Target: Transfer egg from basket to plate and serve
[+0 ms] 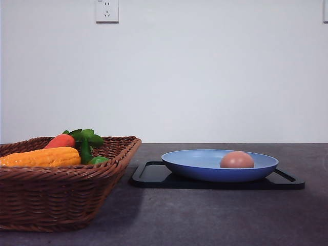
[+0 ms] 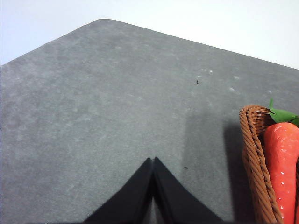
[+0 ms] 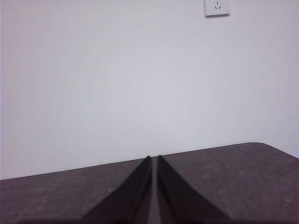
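One egg (image 1: pixel 237 160) lies in the one blue plate (image 1: pixel 195 164), toward the plate's right side. The plate sits on a single flat black tray (image 1: pixel 154 176) at the right of the dark table (image 1: pixel 205 215). At the left stands one woven basket (image 1: pixel 56 197), well apart from the egg and close beside the tray. In it lie one orange-yellow corn cob (image 1: pixel 41 157), one red-orange carrot (image 1: pixel 60 141) with green leaves (image 1: pixel 86 136), and a small green item I cannot identify. A white wall socket (image 1: pixel 107 11) is on the far wall.

The left gripper (image 2: pixel 153 161) hangs over bare table just beside the basket's rim, its fingers pressed together with nothing between them. The right gripper (image 3: pixel 153 158) points level toward the far wall above the table, fingers nearly meeting, also holding nothing.
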`<move>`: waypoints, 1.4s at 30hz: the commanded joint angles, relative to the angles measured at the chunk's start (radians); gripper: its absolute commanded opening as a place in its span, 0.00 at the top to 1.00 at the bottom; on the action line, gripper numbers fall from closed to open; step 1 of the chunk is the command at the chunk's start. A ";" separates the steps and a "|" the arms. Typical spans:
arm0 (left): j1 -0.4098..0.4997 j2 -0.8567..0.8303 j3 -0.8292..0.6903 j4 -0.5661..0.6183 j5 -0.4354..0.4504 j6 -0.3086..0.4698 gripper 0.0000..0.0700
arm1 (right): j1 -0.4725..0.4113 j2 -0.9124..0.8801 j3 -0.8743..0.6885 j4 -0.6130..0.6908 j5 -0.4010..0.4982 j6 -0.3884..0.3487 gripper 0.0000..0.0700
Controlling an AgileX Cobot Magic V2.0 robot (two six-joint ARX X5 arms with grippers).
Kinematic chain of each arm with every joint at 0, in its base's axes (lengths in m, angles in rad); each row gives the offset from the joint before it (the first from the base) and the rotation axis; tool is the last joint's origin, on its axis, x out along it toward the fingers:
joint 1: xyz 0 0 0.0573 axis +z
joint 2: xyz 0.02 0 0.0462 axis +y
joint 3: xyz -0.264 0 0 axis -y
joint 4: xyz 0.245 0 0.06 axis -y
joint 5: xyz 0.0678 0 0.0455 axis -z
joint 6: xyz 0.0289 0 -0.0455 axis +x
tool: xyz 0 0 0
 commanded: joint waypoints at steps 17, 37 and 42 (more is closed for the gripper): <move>0.000 -0.001 -0.024 -0.012 0.000 -0.001 1.00 | -0.002 0.000 -0.006 0.011 0.000 0.010 1.00; 0.000 -0.001 -0.024 -0.012 0.000 -0.001 1.00 | 0.040 0.000 -0.006 0.011 0.000 0.010 1.00; 0.000 -0.001 -0.024 -0.012 0.000 -0.001 1.00 | 0.057 0.000 -0.006 0.011 0.000 0.010 1.00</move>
